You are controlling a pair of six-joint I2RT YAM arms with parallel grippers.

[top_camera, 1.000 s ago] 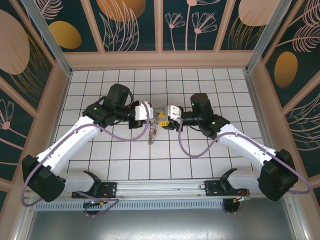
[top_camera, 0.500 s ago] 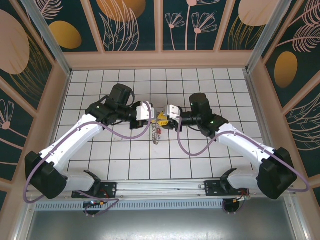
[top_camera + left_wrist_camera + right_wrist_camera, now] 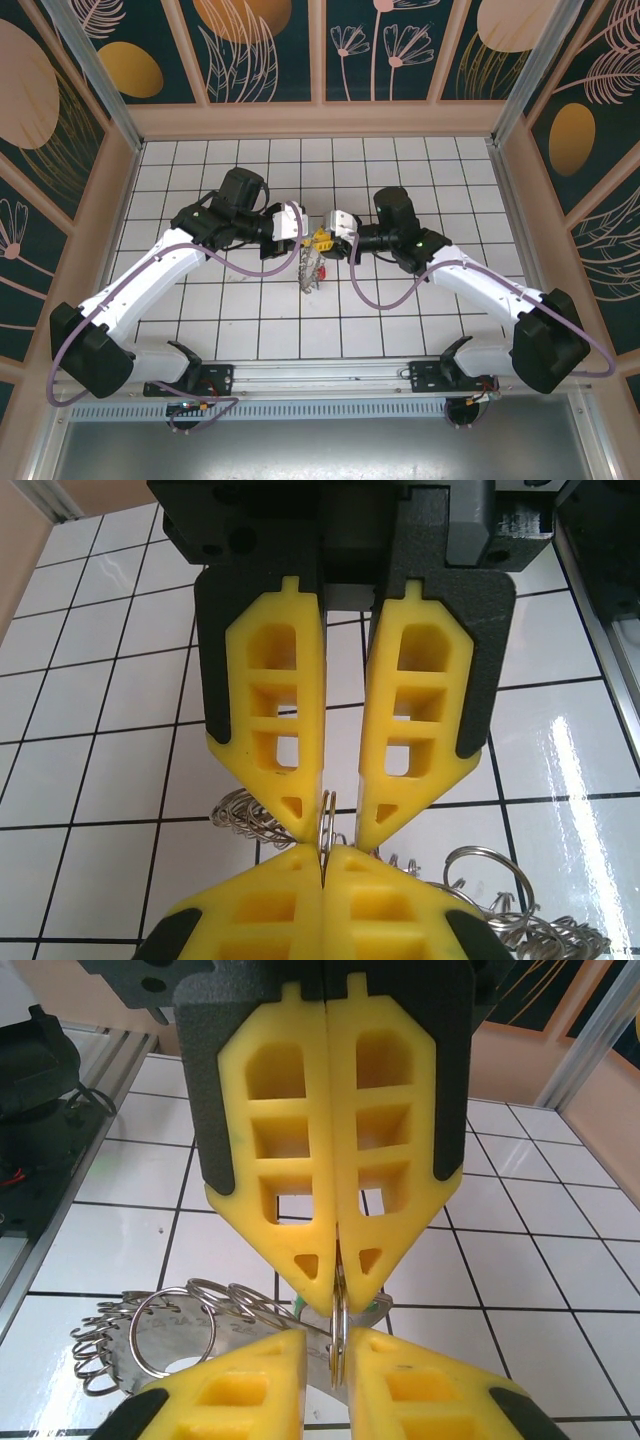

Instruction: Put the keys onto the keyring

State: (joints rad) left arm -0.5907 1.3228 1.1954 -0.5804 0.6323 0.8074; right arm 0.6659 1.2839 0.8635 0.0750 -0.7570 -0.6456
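The keyring (image 3: 310, 268) is a silvery bunch of small wire loops hanging under the two grippers at mid-table. A small red piece (image 3: 320, 270) shows in the bunch. My left gripper (image 3: 323, 855) is shut on one thin loop (image 3: 327, 815) standing upright. My right gripper (image 3: 335, 1345) faces it tip to tip. Its jaws are a narrow gap apart around that same loop (image 3: 338, 1352), which touches one finger. A green sliver (image 3: 300, 1302), perhaps one of the keys, peeks from behind the left gripper's fingers (image 3: 300, 1250). More loops (image 3: 160, 1330) hang off a flat stamped metal plate (image 3: 190, 1345).
The white tiled table (image 3: 400, 160) is boxed in by wooden walls (image 3: 320, 118) at the back and sides. A metal rail (image 3: 320, 375) with both arm bases runs along the near edge. Purple cables (image 3: 370, 290) loop beside each forearm.
My right gripper's jaws have narrowed around the loop. Both grippers have drawn a little closer together, and the hanging bunch has shifted slightly right.
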